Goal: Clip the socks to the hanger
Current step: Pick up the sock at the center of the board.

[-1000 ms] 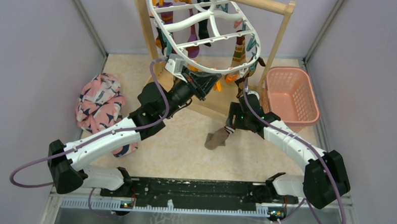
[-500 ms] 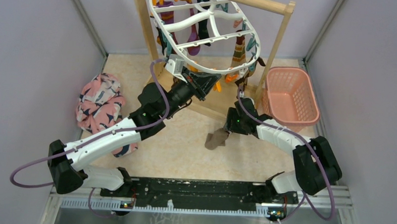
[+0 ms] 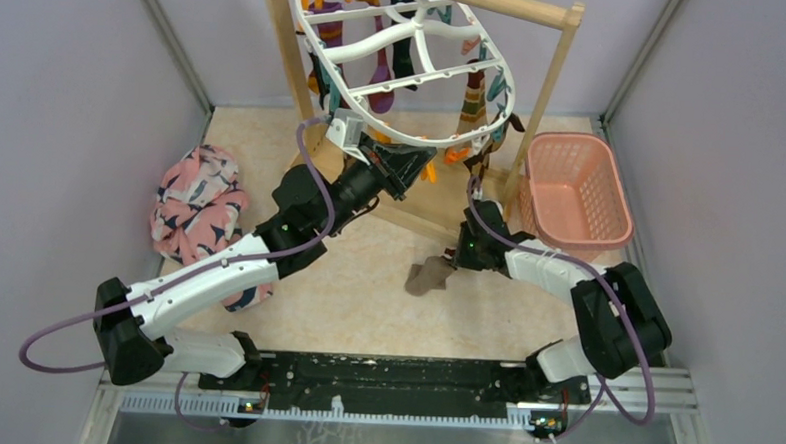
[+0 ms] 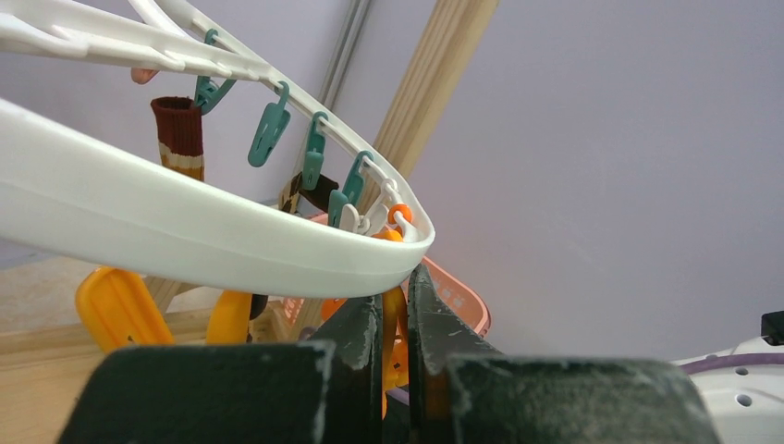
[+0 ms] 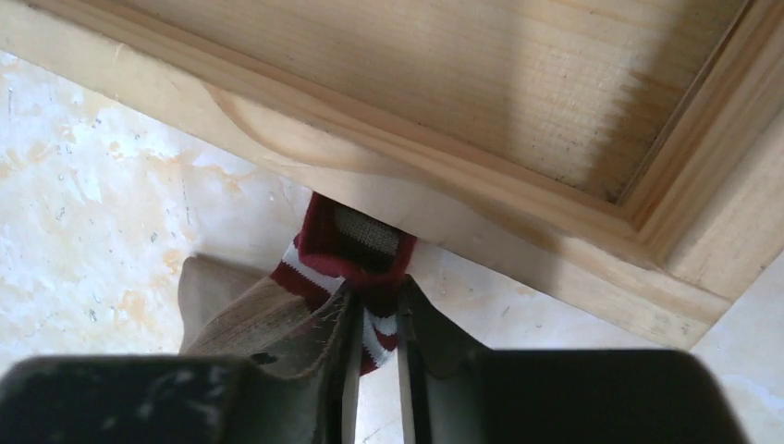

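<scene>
My right fingers (image 5: 377, 324) are closed on the sock (image 5: 268, 319), pinching its maroon cuff with the white stripe. The tan ribbed body trails away to one side. Most of it lies crumpled on the surface (image 5: 83, 185), just beside the base of the rack (image 5: 481, 120).

My left fingers (image 4: 393, 310) are up under the near rim of the hanger (image 4: 185, 222), closed on an orange clip (image 4: 398, 361) that dangles there. I cannot see the clip's mouth, so I cannot tell whether the squeeze has opened it.

I judge the sock to be light, limp and soft. It will sag and swing from whatever point I hold, and it will not push into anything by itself. The cuff is the right place to hold it, since the knit is thicker there and gives a clip something to bite. My grip sits close to the cuff's edge, though, so little cloth stands proud of my fingers for the clip to take.

The hanger is smooth, hard white plastic, an oval with inner bars, and it sits tilted. It probably rocks if I lean on it. The clips are small glossy plastic in teal and orange, and I expect them to be springy and easy to slip off.

Other socks (image 3: 382, 86) already hang from the inner bars. The rack is pale wood with a visible grain, and the surface is mottled beige. A pink lattice basket (image 3: 576, 185) stands by the rack's far post.
</scene>
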You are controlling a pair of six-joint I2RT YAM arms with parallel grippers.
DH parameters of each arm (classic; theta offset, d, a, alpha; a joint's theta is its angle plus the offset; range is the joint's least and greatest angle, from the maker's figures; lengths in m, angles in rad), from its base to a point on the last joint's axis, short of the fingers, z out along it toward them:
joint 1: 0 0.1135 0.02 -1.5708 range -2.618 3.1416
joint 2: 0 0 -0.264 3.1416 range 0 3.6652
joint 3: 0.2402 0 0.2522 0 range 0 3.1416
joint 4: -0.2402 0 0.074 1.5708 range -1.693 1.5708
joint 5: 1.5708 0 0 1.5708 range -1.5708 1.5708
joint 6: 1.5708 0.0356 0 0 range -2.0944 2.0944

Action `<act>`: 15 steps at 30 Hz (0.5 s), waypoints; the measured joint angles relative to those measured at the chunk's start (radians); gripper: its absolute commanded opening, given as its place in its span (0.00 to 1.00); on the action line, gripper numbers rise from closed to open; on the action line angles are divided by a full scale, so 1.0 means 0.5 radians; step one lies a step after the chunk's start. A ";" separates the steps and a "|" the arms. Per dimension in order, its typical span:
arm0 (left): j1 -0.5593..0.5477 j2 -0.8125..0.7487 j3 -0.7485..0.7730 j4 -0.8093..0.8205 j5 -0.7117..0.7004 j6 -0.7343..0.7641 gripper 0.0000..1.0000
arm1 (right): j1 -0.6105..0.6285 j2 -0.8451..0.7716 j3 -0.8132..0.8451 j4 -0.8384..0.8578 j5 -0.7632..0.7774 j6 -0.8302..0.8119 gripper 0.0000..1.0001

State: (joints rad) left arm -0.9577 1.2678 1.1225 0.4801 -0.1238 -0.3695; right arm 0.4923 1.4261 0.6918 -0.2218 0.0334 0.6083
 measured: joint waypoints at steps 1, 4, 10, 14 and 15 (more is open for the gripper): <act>0.000 -0.001 -0.001 0.000 0.000 0.000 0.00 | 0.001 -0.002 -0.009 0.011 -0.002 -0.001 0.12; 0.000 -0.004 -0.001 0.001 0.001 0.000 0.00 | 0.001 -0.066 -0.024 0.005 0.002 -0.021 0.10; 0.000 -0.006 -0.001 0.005 0.002 -0.001 0.00 | 0.000 -0.468 -0.015 -0.027 0.040 -0.133 0.00; 0.000 -0.006 -0.002 0.009 0.003 -0.001 0.00 | 0.000 -0.726 -0.002 -0.048 0.012 -0.279 0.00; 0.000 -0.006 -0.002 0.012 0.004 -0.001 0.00 | 0.000 -0.787 -0.002 -0.051 -0.008 -0.324 0.00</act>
State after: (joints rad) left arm -0.9577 1.2648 1.1213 0.4862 -0.1219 -0.3698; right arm 0.4923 1.0328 0.6907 -0.2474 0.0296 0.4461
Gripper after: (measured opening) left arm 0.074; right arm 0.013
